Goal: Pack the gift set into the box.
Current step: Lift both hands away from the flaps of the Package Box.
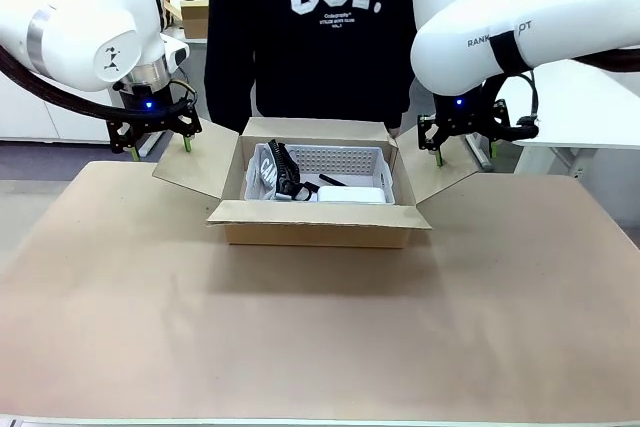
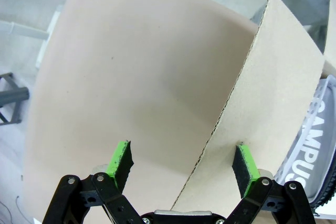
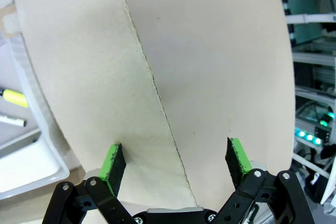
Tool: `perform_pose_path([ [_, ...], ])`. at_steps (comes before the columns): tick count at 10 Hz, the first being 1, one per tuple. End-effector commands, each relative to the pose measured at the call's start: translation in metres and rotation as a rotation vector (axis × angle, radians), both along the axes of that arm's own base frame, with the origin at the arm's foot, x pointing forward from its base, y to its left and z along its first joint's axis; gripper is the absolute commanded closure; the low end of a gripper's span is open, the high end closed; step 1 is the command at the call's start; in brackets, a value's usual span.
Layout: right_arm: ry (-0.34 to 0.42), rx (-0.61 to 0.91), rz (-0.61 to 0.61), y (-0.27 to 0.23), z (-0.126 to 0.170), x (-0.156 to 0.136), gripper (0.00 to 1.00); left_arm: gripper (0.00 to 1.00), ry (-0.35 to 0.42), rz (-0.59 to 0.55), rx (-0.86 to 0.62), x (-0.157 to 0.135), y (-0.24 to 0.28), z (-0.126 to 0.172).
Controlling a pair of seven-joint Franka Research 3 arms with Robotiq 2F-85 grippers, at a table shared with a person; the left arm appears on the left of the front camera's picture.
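Tabletop (image 1: 320,347) carries the box (image 1: 318,230) at center, open. Gift set (image 1: 345,160) sits inside it. Left gripper (image 1: 160,147) at box's 9 o'clock, spread wide, straddling the left flap (image 1: 200,169) edge; right gripper (image 1: 465,152) at 3 o'clock, equally wide across the right flap (image 1: 437,173) edge.

matt corrugated cardboard box (image 1: 318,226) — perforated plastic tray (image 1: 340,160)
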State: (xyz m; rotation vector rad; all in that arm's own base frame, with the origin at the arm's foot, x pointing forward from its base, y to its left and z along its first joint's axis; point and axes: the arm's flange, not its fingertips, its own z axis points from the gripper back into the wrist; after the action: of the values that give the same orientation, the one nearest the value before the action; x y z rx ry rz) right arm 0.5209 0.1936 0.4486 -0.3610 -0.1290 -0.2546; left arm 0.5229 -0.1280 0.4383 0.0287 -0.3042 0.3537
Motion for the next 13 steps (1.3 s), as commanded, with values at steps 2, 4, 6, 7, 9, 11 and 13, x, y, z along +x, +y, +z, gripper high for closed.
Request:
perform_pose_path([
  [2,-0.002,-0.022,0.008,-0.001,0.003,0.001,0.00,0.00,-0.004,0.019,0.018,-0.001,-0.001,0.001],
  [4,-0.002,-0.022,0.008,-0.001,0.003,0.001,0.00,0.00,-0.004,0.019,0.018,-0.001,-0.001,0.001],
  [6,-0.002,-0.022,0.008,-0.001,0.003,0.001,0.00,0.00,-0.004,0.019,0.018,-0.001,-0.001,0.001],
  [7,-0.002,-0.022,0.008,-0.001,0.003,0.001,0.00,0.00,-0.004,0.019,0.018,-0.001,-0.001,0.001],
  [9,0.000,0.000,0.000,0.000,0.000,0.000,0.00,0.00,0.000,0.000,0.000,0.000,0.000,0.000],
  [11,-0.016,0.082,0.047,0.001,0.022,-0.013,0.00,0.00,-0.022,-0.032,-0.054,-0.012,0.005,0.022],
  [13,-0.009,0.427,0.159,-0.014,0.076,-0.048,0.00,0.00,-0.057,-0.111,-0.273,-0.056,0.033,0.076],
])
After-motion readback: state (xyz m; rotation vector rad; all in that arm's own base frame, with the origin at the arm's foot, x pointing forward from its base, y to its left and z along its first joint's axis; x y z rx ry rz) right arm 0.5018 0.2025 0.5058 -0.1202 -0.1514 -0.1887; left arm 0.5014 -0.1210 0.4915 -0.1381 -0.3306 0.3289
